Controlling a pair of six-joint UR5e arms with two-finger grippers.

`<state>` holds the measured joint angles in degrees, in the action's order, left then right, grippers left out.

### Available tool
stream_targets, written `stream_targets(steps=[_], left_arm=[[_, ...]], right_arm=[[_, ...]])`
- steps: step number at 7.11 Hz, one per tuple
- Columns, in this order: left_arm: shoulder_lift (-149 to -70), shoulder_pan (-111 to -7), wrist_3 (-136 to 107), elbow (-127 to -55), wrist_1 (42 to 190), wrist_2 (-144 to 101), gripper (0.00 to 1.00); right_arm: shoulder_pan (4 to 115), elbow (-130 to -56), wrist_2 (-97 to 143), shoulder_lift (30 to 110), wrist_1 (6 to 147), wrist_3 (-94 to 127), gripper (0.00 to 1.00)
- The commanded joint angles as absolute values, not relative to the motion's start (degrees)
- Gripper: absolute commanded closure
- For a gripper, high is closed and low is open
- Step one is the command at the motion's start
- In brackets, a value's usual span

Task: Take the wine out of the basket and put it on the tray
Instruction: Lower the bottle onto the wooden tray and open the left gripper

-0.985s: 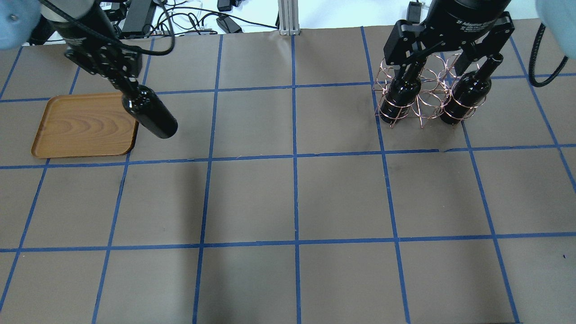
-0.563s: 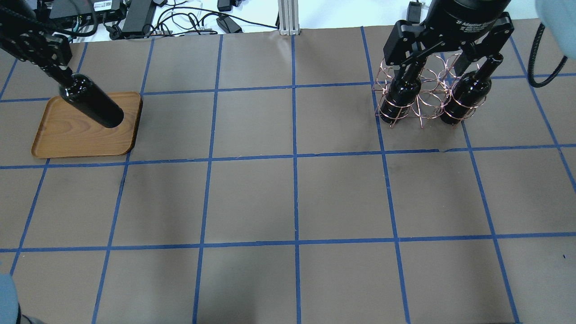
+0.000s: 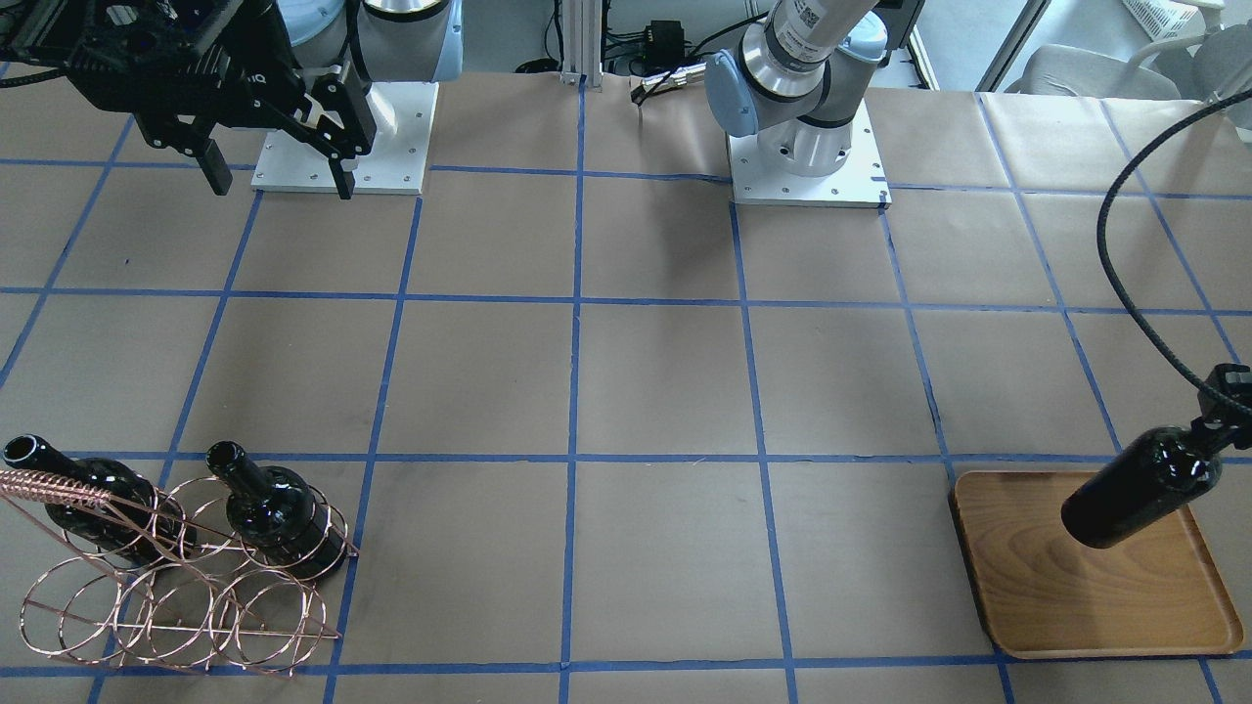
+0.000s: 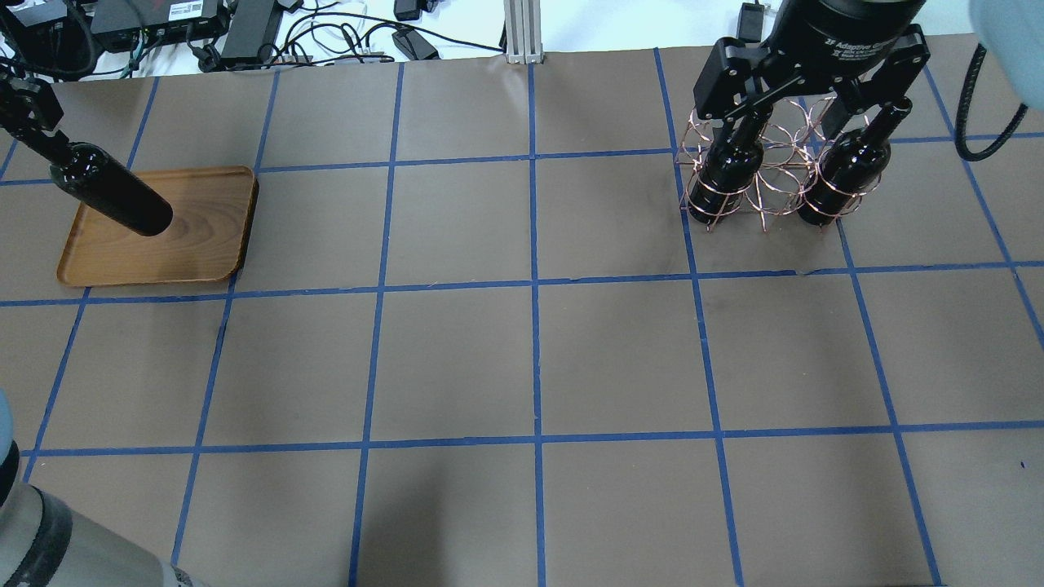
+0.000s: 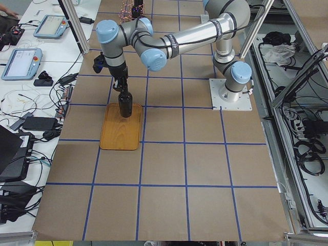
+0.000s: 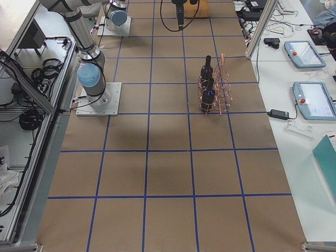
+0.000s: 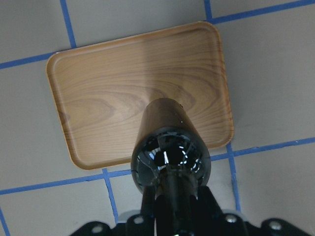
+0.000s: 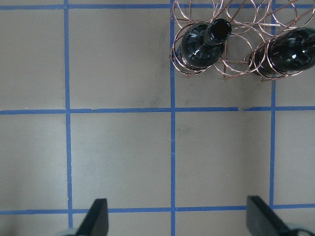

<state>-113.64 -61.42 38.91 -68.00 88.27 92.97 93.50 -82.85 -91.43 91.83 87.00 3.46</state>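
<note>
At the far left of the overhead view, the left gripper (image 4: 45, 143) is mostly cut off by the frame edge. Only its dark fingers show, closed on the neck of the wine (image 4: 114, 200). The left wrist view agrees. The fingers flank the neck there, though their tips are hidden behind the bottle's shoulders and cropped at the bottom edge. The wine hangs neck-up from that grip, with its base over the tray (image 4: 200, 236). No view settles whether the base touches the wood or sits just above it. The tray lies flat on the table (image 4: 530, 367), which is covered in brown paper with a blue tape grid.

Well apart, at the right, stands the basket (image 4: 765, 189), with two more bottles (image 4: 726, 175) upright in its rings. In the overhead view the right gripper (image 3: 277, 174) overlaps their necks and covers part of the basket's far side. The front-facing and right wrist views show it raised well clear of them, its jaws spread wide with nothing between. In the front-facing view the basket's twisted handle runs out of the frame's left edge.
</note>
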Motion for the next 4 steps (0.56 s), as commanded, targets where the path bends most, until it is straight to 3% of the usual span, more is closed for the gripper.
stream_targets(steps=[1, 4], left_arm=[[-117.1, -59.3, 40.6, -67.1, 85.8, 93.2, 1.00], [-119.4, -59.3, 40.7, -67.1, 83.8, 91.8, 1.00]], right_arm=[[93.5, -82.9, -91.4, 91.8, 87.0, 3.5, 0.00], [93.5, -82.9, -91.4, 91.8, 87.0, 3.5, 0.00]])
